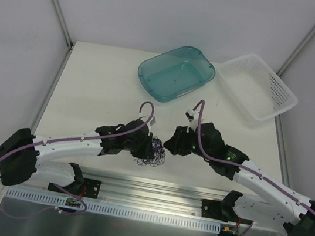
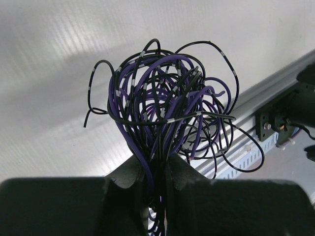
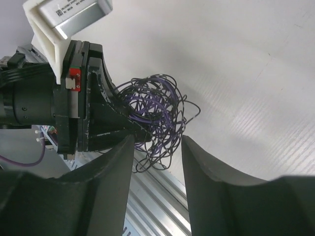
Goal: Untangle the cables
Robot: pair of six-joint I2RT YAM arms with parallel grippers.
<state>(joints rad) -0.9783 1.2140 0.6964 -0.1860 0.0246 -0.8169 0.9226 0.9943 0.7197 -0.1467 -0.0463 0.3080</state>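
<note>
The cables are a bunched tangle of thin black and purple strands, held just above the table's near edge between the two arms. My left gripper is shut on the bunch's lower strands, and the cables balloon out above its fingertips. My right gripper faces the tangle from the right with its jaws apart. The cables hang just past its tips, with some low loops dipping towards the gap. The left gripper shows there too, pinching the bunch. From above, the left gripper and right gripper nearly meet.
A teal plastic tub sits at the back centre of the table. A white perforated basket stands to its right. A metal rail runs along the near edge right under the tangle.
</note>
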